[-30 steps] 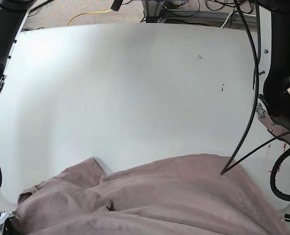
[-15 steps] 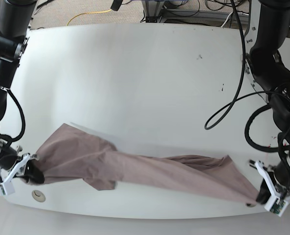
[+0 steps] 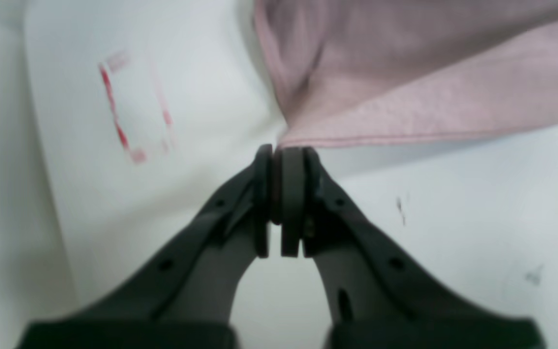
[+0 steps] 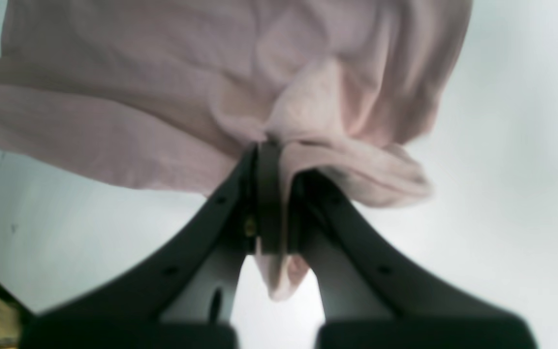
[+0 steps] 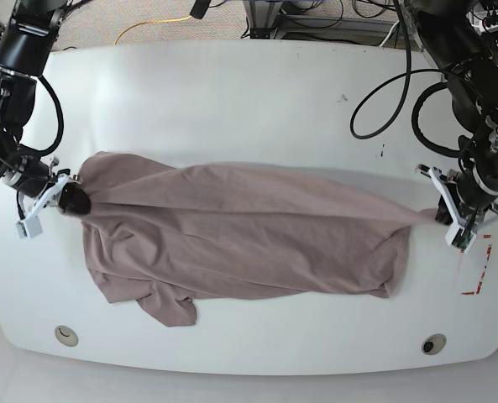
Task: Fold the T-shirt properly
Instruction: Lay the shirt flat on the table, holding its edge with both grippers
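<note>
Left gripper (image 5: 444, 213): clenched on one corner of the T-shirt (image 5: 240, 243); in its wrist view the pads (image 3: 292, 194) are pressed together with a thin edge of cloth pinched between them, and the hem runs off from the tips to one side.

Right gripper (image 5: 70, 200): clamped tight on a bunched wad of the shirt; in its wrist view a lump of cloth bulges around the tips and a small tail hangs down between the fingers (image 4: 269, 203).

T-shirt: stretched between the two grippers, the upper edge pulled taut in a nearly straight line from one to the other, the rest sagging below that line in long wrinkles on the table (image 5: 232, 101). A sleeve (image 5: 171, 309) trails loose below, nearer the right gripper's end.

Table: white, rounded edge; red tape marks (image 5: 477, 270) lie just below the left gripper, apart from the cloth.

Small round fittings: one (image 5: 64, 335) below the right gripper, one (image 5: 432, 344) below the left, both near the table's front edge and clear of the shirt.
</note>
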Available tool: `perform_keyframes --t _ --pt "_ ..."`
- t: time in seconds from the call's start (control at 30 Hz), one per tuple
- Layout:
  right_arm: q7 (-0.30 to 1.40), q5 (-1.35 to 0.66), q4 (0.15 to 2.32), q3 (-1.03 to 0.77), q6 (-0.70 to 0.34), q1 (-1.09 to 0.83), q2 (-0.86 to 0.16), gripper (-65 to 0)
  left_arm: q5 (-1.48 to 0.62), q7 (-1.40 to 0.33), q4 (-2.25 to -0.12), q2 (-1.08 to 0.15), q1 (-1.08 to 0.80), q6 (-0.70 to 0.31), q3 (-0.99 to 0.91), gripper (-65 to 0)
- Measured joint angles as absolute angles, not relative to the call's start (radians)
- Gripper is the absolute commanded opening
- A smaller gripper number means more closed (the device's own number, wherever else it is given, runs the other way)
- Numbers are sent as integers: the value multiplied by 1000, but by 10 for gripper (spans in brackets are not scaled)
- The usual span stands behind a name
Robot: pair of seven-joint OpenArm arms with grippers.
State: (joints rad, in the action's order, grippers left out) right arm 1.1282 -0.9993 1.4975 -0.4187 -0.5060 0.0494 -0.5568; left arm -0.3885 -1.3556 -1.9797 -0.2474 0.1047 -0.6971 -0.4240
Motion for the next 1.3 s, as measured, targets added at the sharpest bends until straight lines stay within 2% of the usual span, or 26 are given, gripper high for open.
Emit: perform_keyframes --t 0.27,0.67,1.07,1.3 --pt "1138 -1106 1500 -472 -505 -117 -536 -650 -401 -1302 -1983 -247 -132 -698 -453 -639" --pt "1137 -1105 1498 -536 -502 -326 -455 -650 -386 -1245 -1982 -247 -369 -698 -585 -639" --pt "1146 -1120 1504 -583 -502 -373 -438 -650 -356 -1242 -1981 -276 -367 -698 -656 -637" --pt "1145 -1210 1518 -601 -502 -364 -450 -650 -353 -1245 -1979 -273 -181 -700 -608 -637"
